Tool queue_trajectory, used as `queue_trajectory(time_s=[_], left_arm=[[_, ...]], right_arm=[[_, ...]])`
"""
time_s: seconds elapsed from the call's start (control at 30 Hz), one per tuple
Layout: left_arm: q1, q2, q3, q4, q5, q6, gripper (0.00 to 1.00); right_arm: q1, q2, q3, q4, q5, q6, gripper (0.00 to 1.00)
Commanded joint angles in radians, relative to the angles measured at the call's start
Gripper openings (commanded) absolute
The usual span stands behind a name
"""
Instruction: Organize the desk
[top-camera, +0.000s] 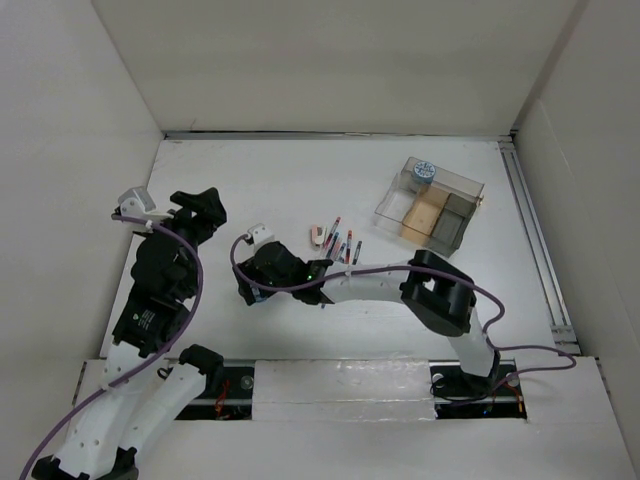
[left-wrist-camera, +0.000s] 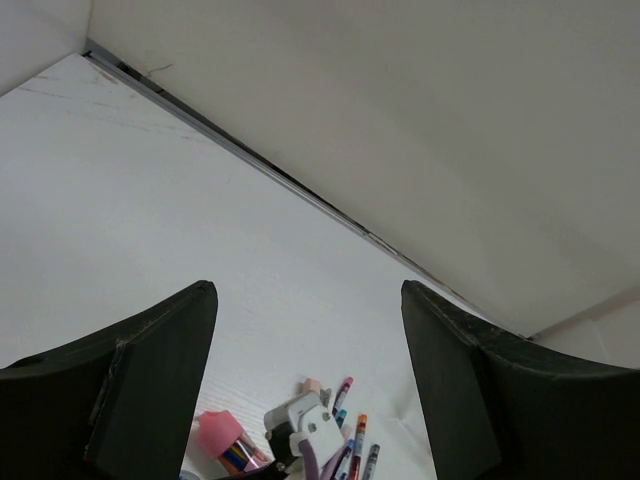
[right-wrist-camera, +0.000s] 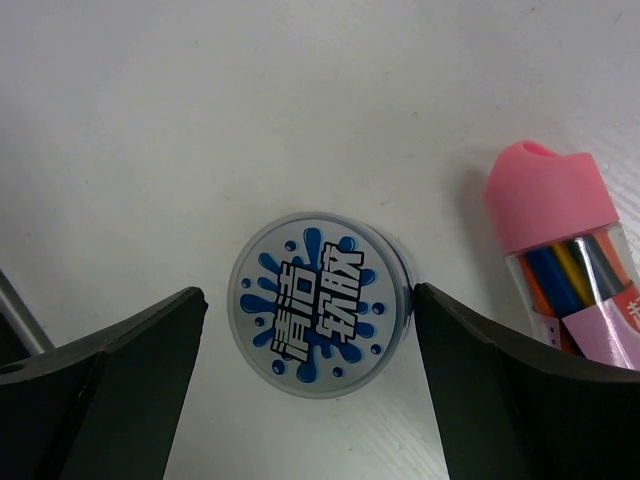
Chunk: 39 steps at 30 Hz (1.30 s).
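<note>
The white desk holds loose items. A round grey tin with a blue splash label lies flat on it. My right gripper is open and low over the tin, one finger on each side, the right one close to its rim; in the top view this gripper is at centre-left. A clear tube of coloured pens with a pink cap lies just right of the tin. My left gripper is open and empty, raised at the left; its own view looks across the desk.
Several loose pens and a small pink eraser lie mid-desk. A clear compartment box stands at the back right with a second round tin in it. A metal rail runs along the right edge.
</note>
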Motion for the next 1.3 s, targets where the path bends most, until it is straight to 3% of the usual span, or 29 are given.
queue_trajectory(time_s=[0.0, 0.2, 0.33, 0.37, 0.4, 0.63, 0.67, 0.77, 0.8, 0.93, 1.07, 1.2, 1.27], left_arm=[[0.005, -0.009, 0.001, 0.030, 0.004, 0.007, 0.70], [0.005, -0.010, 0.001, 0.033, 0.014, 0.010, 0.70], [0.005, -0.016, -0.003, 0.042, 0.023, 0.008, 0.70], [0.005, -0.010, -0.005, 0.045, 0.023, 0.008, 0.70], [0.005, -0.007, -0.002, 0.039, 0.026, 0.008, 0.70], [0.005, -0.001, -0.008, 0.051, 0.067, 0.021, 0.70], [0.005, -0.002, -0.006, 0.054, 0.090, 0.036, 0.70], [0.005, -0.007, -0.019, 0.082, 0.128, 0.051, 0.70], [0.005, -0.005, -0.020, 0.088, 0.144, 0.057, 0.70], [0.005, 0.024, -0.014, 0.091, 0.222, 0.082, 0.70], [0.005, 0.042, -0.011, 0.094, 0.244, 0.087, 0.70], [0.005, 0.045, -0.013, 0.105, 0.257, 0.091, 0.70], [0.005, 0.051, -0.009, 0.096, 0.256, 0.091, 0.70]], right_arm=[[0.033, 0.012, 0.044, 0.027, 0.041, -0.024, 0.90], [0.062, 0.080, 0.093, -0.025, 0.140, -0.027, 0.87], [0.075, 0.052, 0.077, -0.006, 0.214, 0.008, 0.67], [0.075, 0.001, 0.038, 0.019, 0.209, 0.034, 0.57], [0.075, -0.030, 0.010, 0.084, 0.206, 0.042, 0.55], [-0.016, -0.328, -0.137, 0.189, 0.243, 0.109, 0.52], [-0.125, -0.391, -0.174, 0.194, 0.252, 0.144, 0.52], [-0.229, -0.468, -0.211, 0.177, 0.237, 0.207, 0.53], [-0.335, -0.489, -0.217, 0.135, 0.237, 0.233, 0.53], [-0.572, -0.580, -0.286, 0.096, 0.333, 0.325, 0.53], [-0.805, -0.594, -0.323, 0.044, 0.429, 0.385, 0.53], [-1.054, -0.542, -0.337, 0.091, 0.293, 0.454, 0.53], [-1.095, -0.500, -0.314, 0.093, 0.288, 0.456, 0.53]])
